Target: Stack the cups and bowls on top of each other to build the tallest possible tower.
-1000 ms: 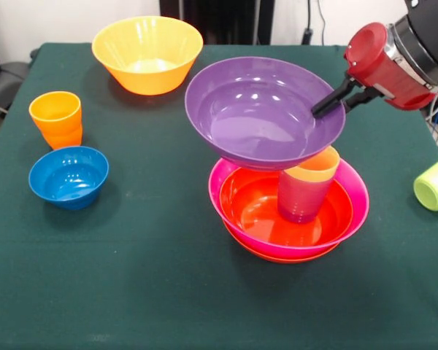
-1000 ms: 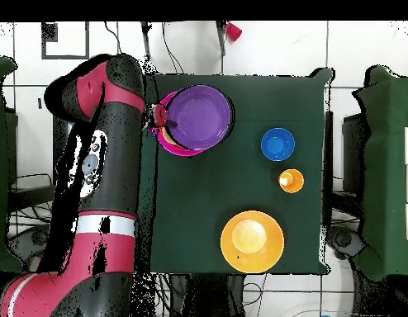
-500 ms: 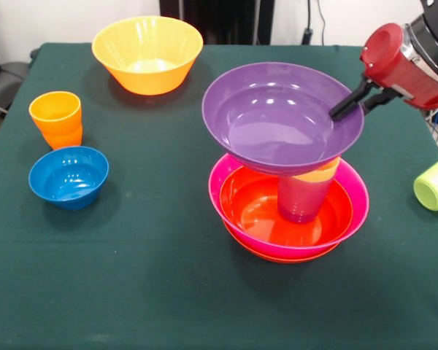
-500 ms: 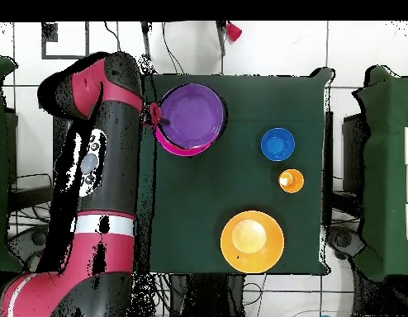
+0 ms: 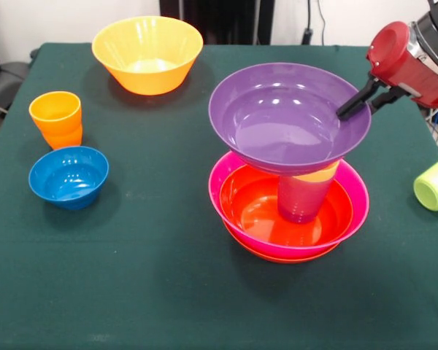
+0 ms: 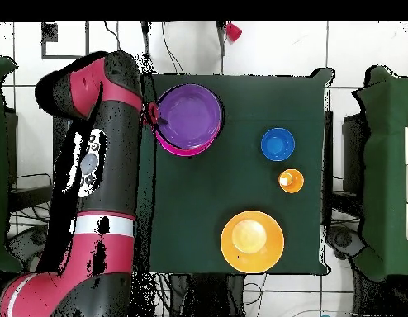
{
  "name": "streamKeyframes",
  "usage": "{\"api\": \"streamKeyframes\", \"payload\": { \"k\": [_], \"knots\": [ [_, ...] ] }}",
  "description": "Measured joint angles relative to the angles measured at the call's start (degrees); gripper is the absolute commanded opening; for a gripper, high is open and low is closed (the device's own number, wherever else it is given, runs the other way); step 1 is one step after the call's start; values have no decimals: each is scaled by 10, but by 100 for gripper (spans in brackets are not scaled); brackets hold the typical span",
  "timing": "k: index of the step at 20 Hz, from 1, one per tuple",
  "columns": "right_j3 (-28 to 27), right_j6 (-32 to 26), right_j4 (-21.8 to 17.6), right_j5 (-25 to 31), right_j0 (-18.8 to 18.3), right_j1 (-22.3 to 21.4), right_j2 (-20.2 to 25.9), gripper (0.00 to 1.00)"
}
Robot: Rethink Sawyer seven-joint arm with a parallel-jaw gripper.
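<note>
over the pink bowl (image 5: 237, 213) | gripper (image 5: 352, 108) pinching purple bowl (image 5: 288, 125) rim | bowl has shifted right, now roughly centred over pink bowl | ready to release

I see a purple bowl (image 5: 288, 120), pink bowl (image 5: 226, 186), red-orange bowl (image 5: 255, 211), blue bowl (image 5: 68, 176), dark green tablecloth (image 5: 153, 262).

**Five bowls and four cups showing on the table**

Five bowls are showing: one purple (image 5: 290, 117), one pink (image 5: 226, 186), one red-orange (image 5: 255, 211), one yellow-orange (image 5: 147, 52), one blue (image 5: 68, 177). Four cups are showing: purple (image 5: 301, 200), yellow (image 5: 317, 175), orange (image 5: 56, 118), lime green (image 5: 435, 184).
</note>
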Motion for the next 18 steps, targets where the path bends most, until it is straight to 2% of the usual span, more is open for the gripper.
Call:
{"api": "streamKeyframes", "payload": {
  "k": [18],
  "knots": [
    [0,0,7,-5,-2,-12,0,0]
  ]
}}
